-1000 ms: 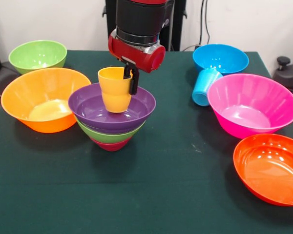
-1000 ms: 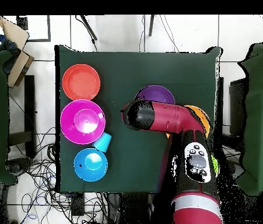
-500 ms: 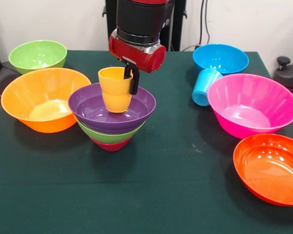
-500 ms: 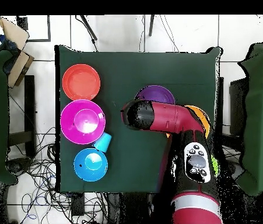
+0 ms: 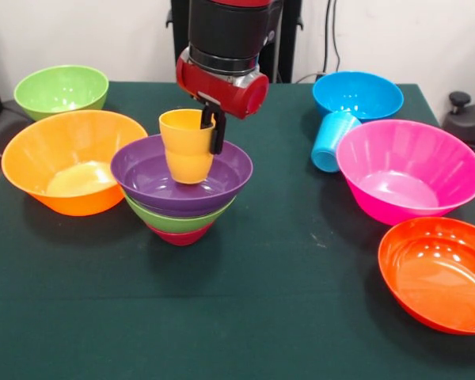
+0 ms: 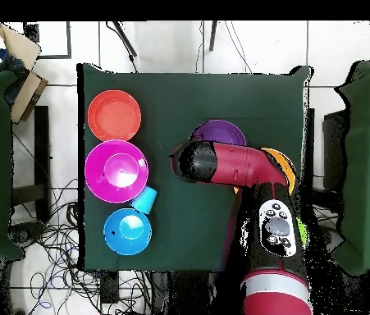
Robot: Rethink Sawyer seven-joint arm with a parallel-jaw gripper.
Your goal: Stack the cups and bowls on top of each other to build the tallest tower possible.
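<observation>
The tower stands at mid-table: a small crimson bowl (image 5: pixel 180 234), a green bowl (image 5: pixel 174 220) and a purple bowl (image 5: pixel 154 170), nested, with the yellow-orange cup (image 5: pixel 184 146) upright in the purple bowl. My gripper (image 5: pixel 212 138) comes down from above and is shut on the cup's right rim, one finger (image 5: pixel 218 134) outside the wall. In the overhead view the arm (image 6: pixel 221 164) covers the cup and part of the purple bowl (image 6: pixel 218 131). The light blue cup (image 5: pixel 331 141) lies on its side against the blue bowl (image 5: pixel 357 93).
A large orange bowl (image 5: pixel 71 158) sits left of the tower, with a second green bowl (image 5: pixel 61 89) behind it. A large pink bowl (image 5: pixel 408 170) and a red-orange bowl (image 5: pixel 439 273) stand at the right. Open cloth lies in front of the tower.
</observation>
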